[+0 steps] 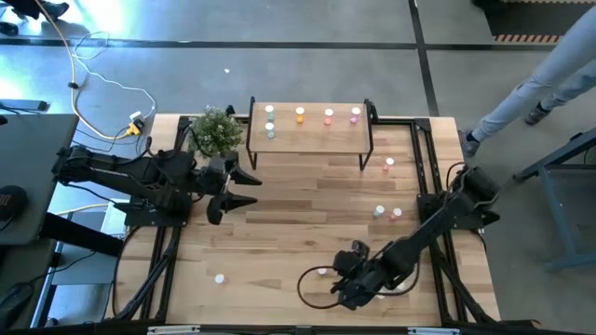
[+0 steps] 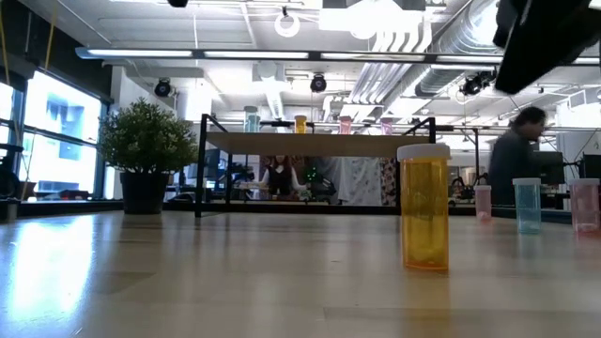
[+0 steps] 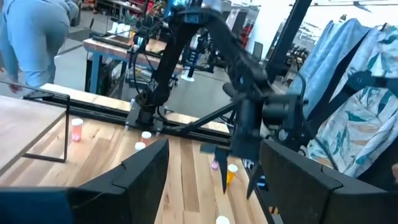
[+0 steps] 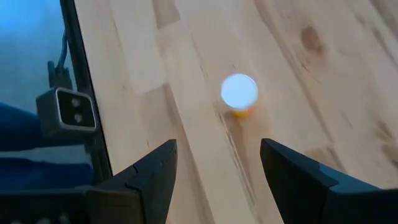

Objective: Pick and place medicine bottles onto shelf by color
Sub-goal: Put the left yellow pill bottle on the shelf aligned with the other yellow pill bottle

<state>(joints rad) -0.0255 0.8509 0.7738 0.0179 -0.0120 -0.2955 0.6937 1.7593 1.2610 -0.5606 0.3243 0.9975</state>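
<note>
The shelf (image 1: 307,130) stands at the table's far middle with green, orange and pink bottles on its board; it also shows in the low view (image 2: 310,143). An orange bottle (image 4: 239,93) with a white cap stands upright on the table near the front edge (image 1: 323,272). My right gripper (image 4: 217,149) is open and hovers just above and beside it (image 1: 339,277), touching nothing. My left gripper (image 1: 247,188) is open and empty, in the air left of the table's middle, near the shelf's left legs.
A potted plant (image 1: 216,130) stands left of the shelf. Loose bottles stand on the table: a pink one (image 1: 388,164) by the shelf's right leg, a green (image 1: 379,212) and a pink (image 1: 396,213) pair at right, one (image 1: 220,277) at front left. A person (image 1: 531,84) stands beyond the far right corner.
</note>
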